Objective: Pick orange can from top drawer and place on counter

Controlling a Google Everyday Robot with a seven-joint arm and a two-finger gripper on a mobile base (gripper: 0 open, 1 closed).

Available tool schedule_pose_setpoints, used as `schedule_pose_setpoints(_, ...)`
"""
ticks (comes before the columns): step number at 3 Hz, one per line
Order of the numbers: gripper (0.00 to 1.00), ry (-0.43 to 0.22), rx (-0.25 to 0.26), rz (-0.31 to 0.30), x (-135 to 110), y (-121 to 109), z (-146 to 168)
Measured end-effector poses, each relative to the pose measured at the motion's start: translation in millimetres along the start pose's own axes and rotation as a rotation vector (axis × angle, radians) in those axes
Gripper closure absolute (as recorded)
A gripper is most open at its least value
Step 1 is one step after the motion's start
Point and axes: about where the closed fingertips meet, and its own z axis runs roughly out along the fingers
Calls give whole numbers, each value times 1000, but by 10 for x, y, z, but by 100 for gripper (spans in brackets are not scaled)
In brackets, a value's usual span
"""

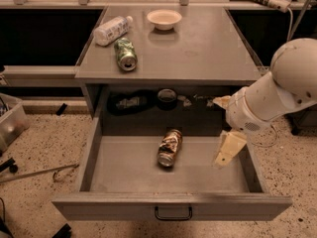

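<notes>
The orange can (169, 148) lies on its side in the middle of the open top drawer (124, 170), one silver end towards the front. The drawer's front panel carries a small black wire handle (173, 213). My gripper (225, 151) hangs over the right part of the drawer, pointing down and left, about a can's length to the right of the orange can and not touching it. The grey counter (203, 46) lies above and behind the drawer.
On the counter's left side lie a green can (125, 54) and a white plastic bottle (112, 29); a white bowl (164, 19) stands at the back. Dark clutter sits in the cabinet recess behind the drawer (148, 100). A plastic bin (10, 123) stands on the floor at left.
</notes>
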Motion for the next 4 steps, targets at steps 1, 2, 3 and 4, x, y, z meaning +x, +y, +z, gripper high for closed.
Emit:
schedule_pose_setpoints(1, 0, -17, -9, -149, -134, -121, 305)
schedule_pose_setpoints(2, 0, -11, -7, -267, -162, -264, 669)
schedule_pose_setpoints(3, 0, -11, 10, -318, -80, -343, 966)
schedule_pose_setpoints(4, 0, -11, 10, -318, -80, -343, 967)
